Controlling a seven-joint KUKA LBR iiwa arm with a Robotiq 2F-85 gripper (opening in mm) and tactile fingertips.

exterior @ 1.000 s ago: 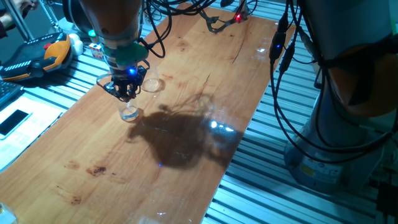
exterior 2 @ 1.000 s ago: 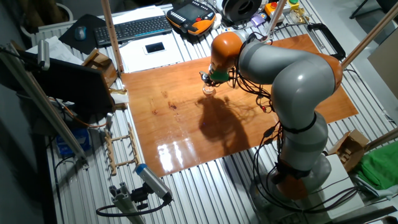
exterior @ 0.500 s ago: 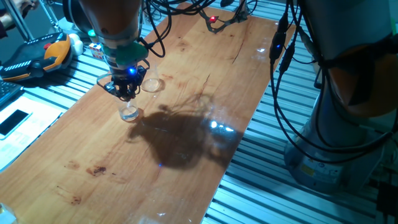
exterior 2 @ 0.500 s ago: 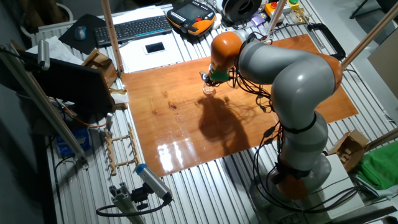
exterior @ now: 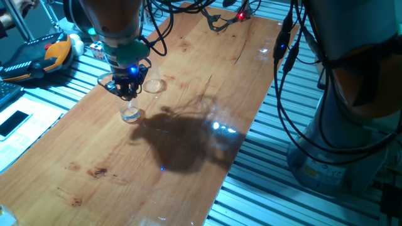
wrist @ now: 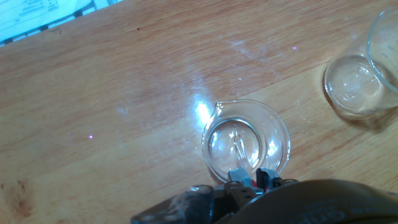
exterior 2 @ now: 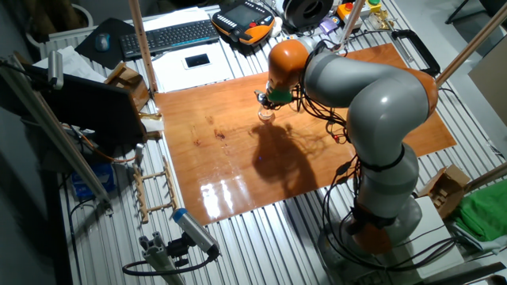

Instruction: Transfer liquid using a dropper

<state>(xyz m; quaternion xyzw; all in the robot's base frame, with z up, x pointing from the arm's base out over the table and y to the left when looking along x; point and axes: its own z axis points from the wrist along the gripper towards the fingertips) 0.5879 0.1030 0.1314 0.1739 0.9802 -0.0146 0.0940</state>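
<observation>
My gripper (exterior: 127, 94) hangs straight over a small clear glass beaker (exterior: 130, 113) on the wooden table (exterior: 188, 150). It is shut on the dropper (wrist: 240, 153). In the hand view, the dropper's thin clear tube points down into the beaker (wrist: 275, 126), and a bit of its red bulb shows between my fingertips at the bottom edge. The liquid (wrist: 221, 146) is a clear layer in the beaker's bottom. In the other fixed view, most of the beaker (exterior 2: 265, 114) shows below the gripper.
A second clear glass vessel (exterior: 152, 85) stands just behind and right of the beaker; it also shows in the hand view (wrist: 357, 84). An orange teach pendant (exterior: 38, 56), a keyboard (exterior 2: 170, 36) and cables (exterior: 226, 19) lie beyond the table's edges.
The gripper has risen very slightly over the beaker, still holding the dropper. Nothing else has moved.
</observation>
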